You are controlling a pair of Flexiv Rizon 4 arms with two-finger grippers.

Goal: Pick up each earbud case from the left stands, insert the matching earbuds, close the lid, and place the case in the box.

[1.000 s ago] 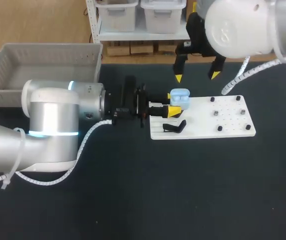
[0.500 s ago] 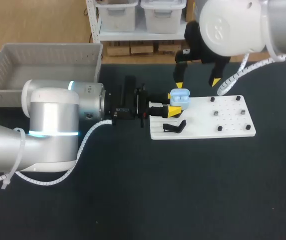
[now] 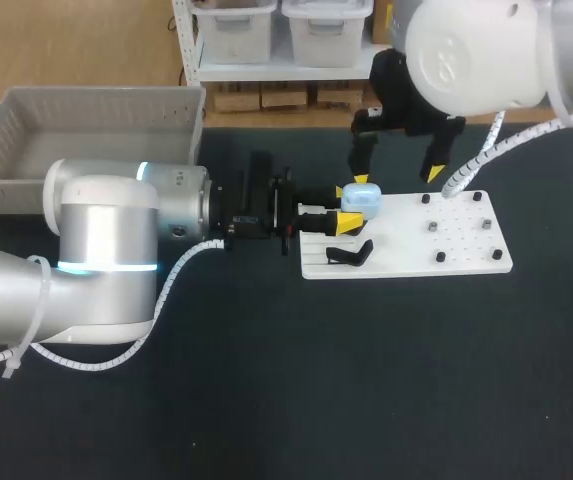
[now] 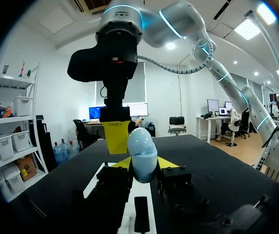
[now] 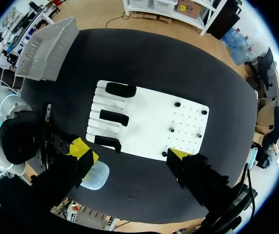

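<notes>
Case (image 3: 362, 199) is light blue with its lid down, clamped between the fingers of the left gripper (image 3: 350, 206) at the near-left edge of the white board (image 3: 456, 245). Right gripper (image 3: 396, 175) hangs just above it, fingers spread, holding nothing. Box (image 3: 6, 150) shows no case inside. Lid-closing looks done; the drop into the box remains.

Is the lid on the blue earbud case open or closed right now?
Closed: the earbud case is one smooth rounded shell in the left hand, no raised lid.
</notes>
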